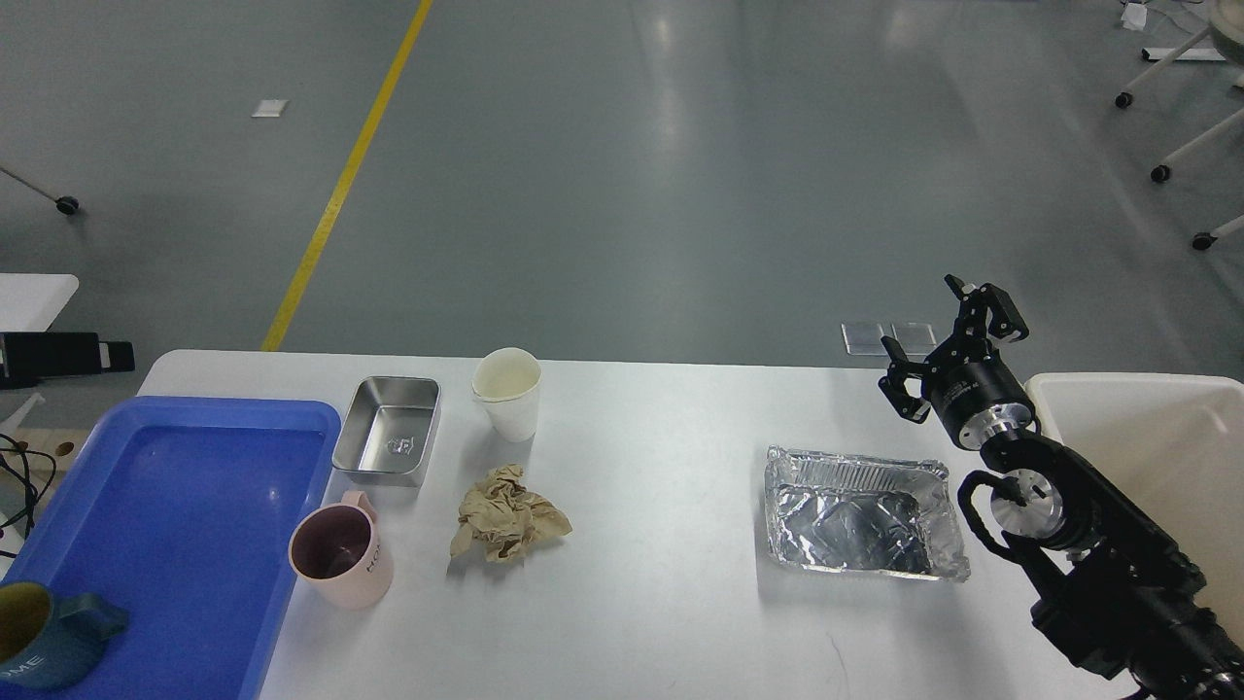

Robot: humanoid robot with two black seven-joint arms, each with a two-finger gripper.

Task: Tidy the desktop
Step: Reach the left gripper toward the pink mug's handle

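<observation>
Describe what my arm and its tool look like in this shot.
Apart from the left gripper's black tip at the left edge, only the right arm shows: black, chunky segments with polished silver round joint caps and a black cable looping beside one. Its tool is black with two angular, linked fingers on a cylindrical black wrist bearing small white lettering.

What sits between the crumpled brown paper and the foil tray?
Nothing: in the head view, bare desktop separates the crumpled brown paper from the foil tray.

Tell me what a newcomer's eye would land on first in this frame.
Probably the black right gripper, raised with its fingers spread open near the table's far right edge, beside a cream bin. Just below it lies a crinkled foil tray. On the left, the big blue tray stands out, with a dark blue mug in its near corner and a pink mug just outside its rim.
</observation>
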